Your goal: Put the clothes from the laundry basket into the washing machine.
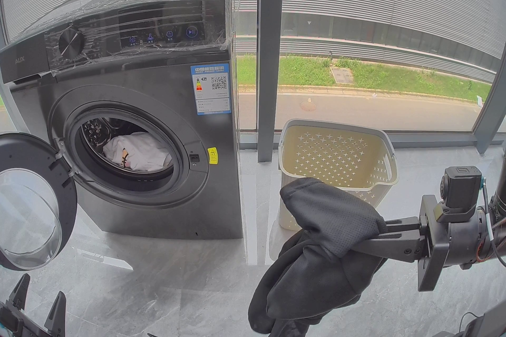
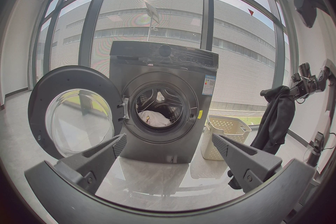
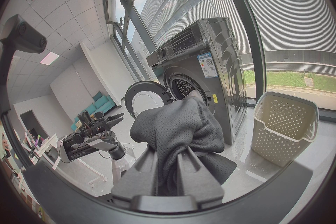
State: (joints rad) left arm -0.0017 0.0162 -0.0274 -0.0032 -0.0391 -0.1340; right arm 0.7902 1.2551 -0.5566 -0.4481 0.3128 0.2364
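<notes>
The right gripper is clamped on a dark garment. Its two fingers are pressed close together with a fold of the mesh cloth pinched between them. The rest of the garment drapes over the fingers and hangs down above the floor, just in front of the basket. The left gripper is spread wide and holds nothing. It is low, near the washer's open door. The washer stands just left of the basket, and a white cloth lies in its drum.
</notes>
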